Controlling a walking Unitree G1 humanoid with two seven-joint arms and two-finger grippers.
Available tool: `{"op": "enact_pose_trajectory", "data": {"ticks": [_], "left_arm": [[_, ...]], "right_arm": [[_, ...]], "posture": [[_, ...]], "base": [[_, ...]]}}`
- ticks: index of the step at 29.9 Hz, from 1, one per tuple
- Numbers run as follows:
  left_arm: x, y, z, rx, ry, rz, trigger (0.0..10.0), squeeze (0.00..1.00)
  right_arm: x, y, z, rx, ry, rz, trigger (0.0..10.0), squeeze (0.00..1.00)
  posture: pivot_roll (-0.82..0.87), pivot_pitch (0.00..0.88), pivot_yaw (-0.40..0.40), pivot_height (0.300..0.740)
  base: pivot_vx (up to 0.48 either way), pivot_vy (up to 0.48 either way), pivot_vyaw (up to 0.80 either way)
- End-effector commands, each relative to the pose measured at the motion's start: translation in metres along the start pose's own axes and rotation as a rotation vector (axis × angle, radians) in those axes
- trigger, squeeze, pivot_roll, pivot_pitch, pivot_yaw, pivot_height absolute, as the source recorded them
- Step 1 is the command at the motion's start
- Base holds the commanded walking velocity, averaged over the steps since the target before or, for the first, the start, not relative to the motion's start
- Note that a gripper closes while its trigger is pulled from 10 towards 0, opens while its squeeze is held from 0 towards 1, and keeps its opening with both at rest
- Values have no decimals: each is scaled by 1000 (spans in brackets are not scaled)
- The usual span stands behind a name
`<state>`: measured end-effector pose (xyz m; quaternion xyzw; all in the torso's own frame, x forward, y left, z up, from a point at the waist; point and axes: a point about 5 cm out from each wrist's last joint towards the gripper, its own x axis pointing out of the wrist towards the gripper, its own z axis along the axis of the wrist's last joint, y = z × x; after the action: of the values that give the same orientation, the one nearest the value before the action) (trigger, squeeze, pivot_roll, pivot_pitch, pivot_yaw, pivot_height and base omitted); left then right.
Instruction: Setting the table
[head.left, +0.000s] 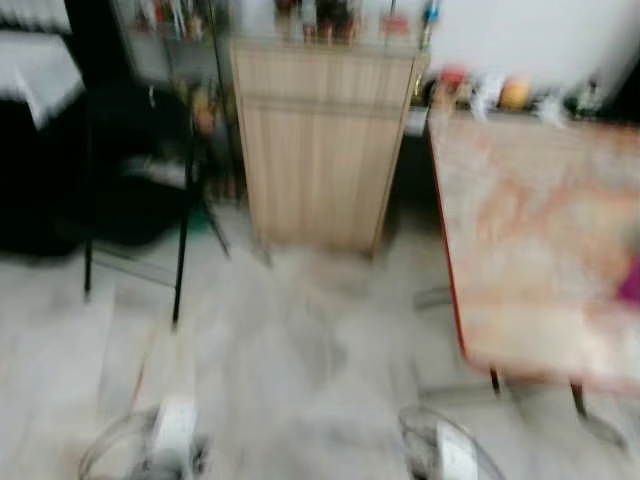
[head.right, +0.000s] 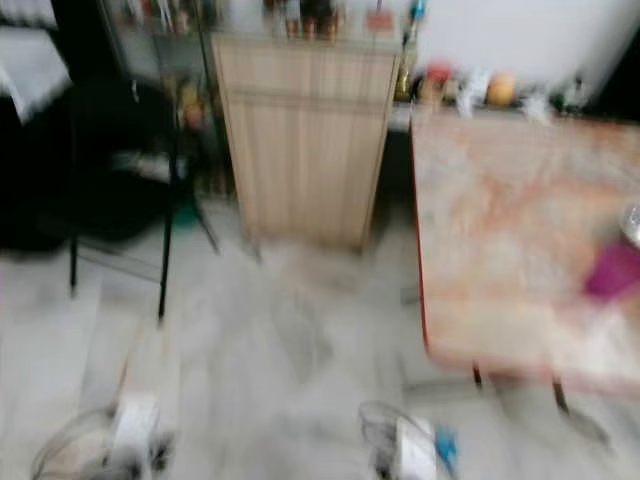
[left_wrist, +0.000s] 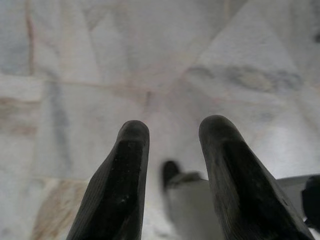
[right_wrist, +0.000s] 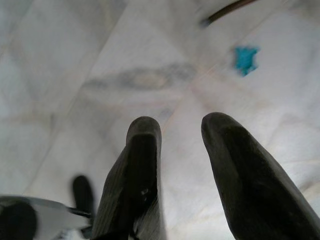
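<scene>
While the head views are blurred, the table (head.right: 520, 250) is seen at right with a magenta object (head.right: 612, 270) near its right edge. The left gripper (left_wrist: 170, 132) and right gripper (right_wrist: 181, 130) are held over the marble floor (head.left: 300, 340), fingers apart, empty.

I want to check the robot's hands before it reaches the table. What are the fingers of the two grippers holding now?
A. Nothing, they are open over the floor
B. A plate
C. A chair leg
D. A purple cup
A: the left gripper and the right gripper each show a bare gap, with only the marble floor behind.
</scene>
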<state>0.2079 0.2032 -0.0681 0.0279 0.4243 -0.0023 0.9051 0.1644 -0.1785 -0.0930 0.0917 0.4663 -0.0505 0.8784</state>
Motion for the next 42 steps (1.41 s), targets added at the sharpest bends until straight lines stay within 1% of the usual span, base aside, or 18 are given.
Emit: {"op": "enact_pose_trajectory", "data": {"ticks": [1, 4, 6, 11, 14, 22, 26, 29, 32, 35, 42], "left_arm": [[-2, 10, -5, 10, 17, 24, 10000, 0], [-2, 10, -5, 9, 16, 23, 10000, 0], [-2, 9, -5, 8, 15, 21, 10000, 0], [-2, 9, -5, 8, 16, 20, 10000, 0], [-2, 9, -5, 10, 16, 19, 10000, 0], [-2, 8, -4, 7, 14, 15, 10000, 0], [-2, 8, -4, 7, 15, 14, 10000, 0], [-2, 8, -4, 6, 15, 13, 10000, 0], [-2, 8, -4, 5, 15, 13, 10000, 0], [-2, 7, -4, 6, 15, 11, 10000, 0], [-2, 7, -4, 5, 13, 9, 10000, 0]], "right_arm": [[1, 7, 2, 17, -18, 15, 10000, 0], [1, 7, 2, 16, -14, 17, 10000, 0], [1, 7, 2, -2, -3, 20, 10000, 0], [1, 9, 1, -16, 6, 35, 10000, 0], [1, 10, 0, -9, 2, 36, 10000, 0], [1, 10, 2, 1, -15, 30, 10000, 0], [1, 9, 3, -15, -29, 21, 10000, 0], [1, 9, 4, -36, -33, 30, 10000, 0], [1, 9, 3, -4, -21, 40, 10000, 0], [1, 9, 3, -20, -22, 41, 10000, 0], [1, 9, 3, -14, -22, 32, 10000, 0]], "posture": [[122, 0, -67, 740], [121, 0, -66, 740], [122, 0, -68, 740], [121, 0, -67, 740], [122, 0, -66, 740], [120, 0, -65, 740], [121, 0, -66, 740], [121, 0, -66, 740], [121, 0, -67, 740], [120, 0, -67, 740], [119, 0, -67, 740]], "base": [[0, -259, 0], [0, -262, 0], [0, -262, -206], [0, -262, -703], [0, -262, -629], [0, -262, 0], [0, -262, 0], [0, -257, 685], [0, -260, 592], [0, -259, 0], [0, -259, 0]]}}
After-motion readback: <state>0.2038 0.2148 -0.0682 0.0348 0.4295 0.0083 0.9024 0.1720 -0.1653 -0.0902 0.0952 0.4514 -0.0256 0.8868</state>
